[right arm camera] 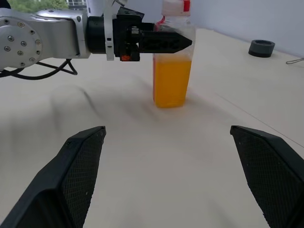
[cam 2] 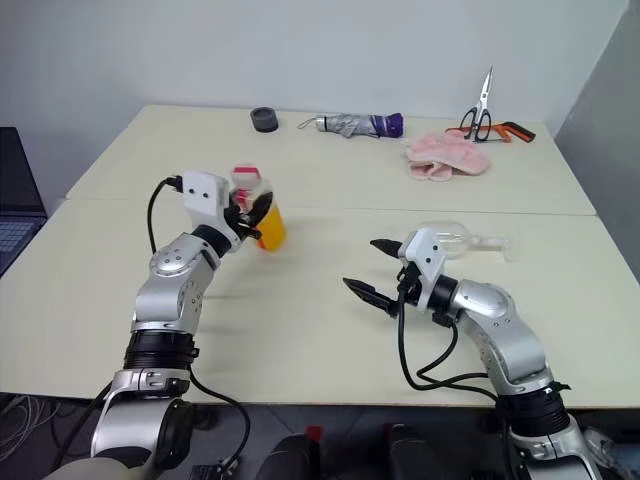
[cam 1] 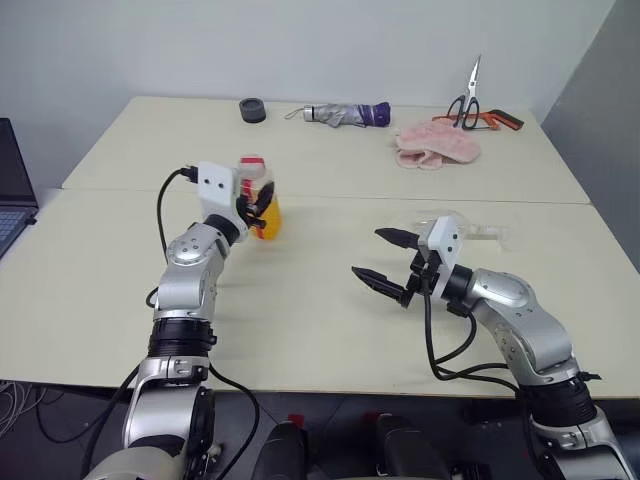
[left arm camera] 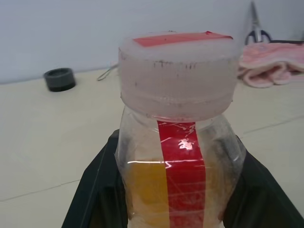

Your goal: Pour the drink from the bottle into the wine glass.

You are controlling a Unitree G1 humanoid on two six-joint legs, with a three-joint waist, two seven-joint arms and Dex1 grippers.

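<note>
Bottle upright just off the desk, left of centre, gripped by the left hand with both black fingers pressed on its shoulders just under the red-and-white cap. Held high on the body, probably to leave the base free for tipping later. Cap apparently on, so no pouring possible yet. Orange drink filling roughly the lower two thirds.

Wine glass lying on its side on the right of the desk, just beyond the right hand, well apart from the bottle. Needs standing up before any pour, judging by how it lies.

Right hand spread wide, holding nothing, pointing left toward the bottle, fingers either side of it as seen from that wrist but short of contact. Likely poised to take off the cap.

Far edge of the desk: folded umbrella, scissors, pink cloth, small dark roll, all clear of the work.
</note>
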